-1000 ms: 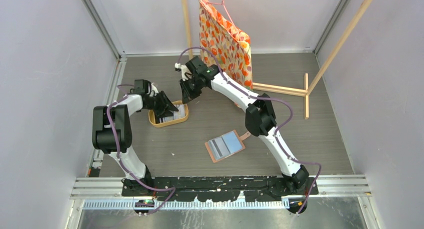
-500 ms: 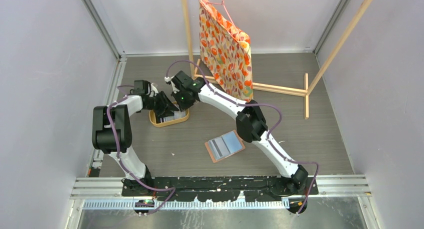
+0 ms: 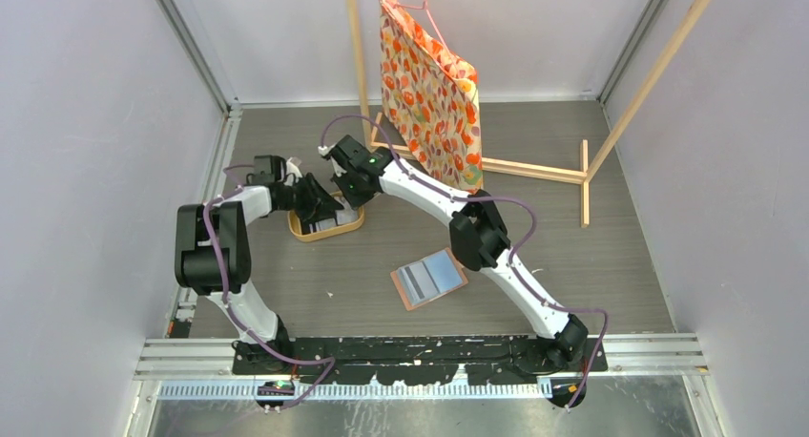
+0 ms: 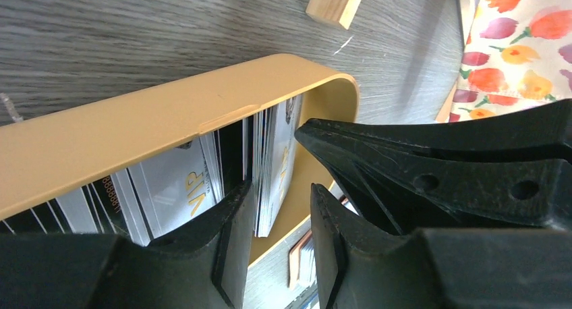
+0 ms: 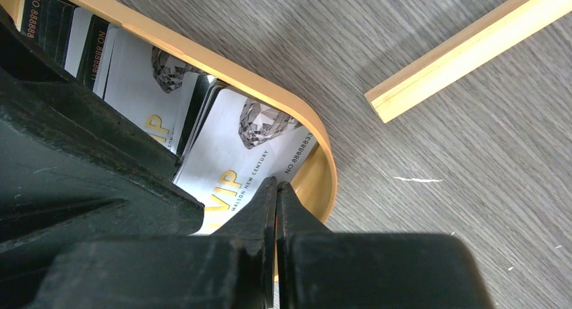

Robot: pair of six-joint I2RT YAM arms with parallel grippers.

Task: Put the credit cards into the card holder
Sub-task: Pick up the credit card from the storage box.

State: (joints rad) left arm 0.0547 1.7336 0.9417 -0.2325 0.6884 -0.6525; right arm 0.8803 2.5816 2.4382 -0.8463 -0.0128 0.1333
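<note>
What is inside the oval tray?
White and black cards, some marked VIP, stand in the tray. The left gripper and right gripper cover the rest, so their full count is hidden.

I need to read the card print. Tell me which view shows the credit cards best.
Right wrist view: the credit cards show their faces in the tray, with VIP lettering and numbers legible. The left wrist view shows them partly edge-on, behind the tray rim. The top view gives only a small pale patch, unreadable.

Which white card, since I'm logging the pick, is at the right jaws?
The white diamond-printed VIP plastic card nearest the yellow-rimmed tray's rounded end; the other white card lies farther in.
</note>
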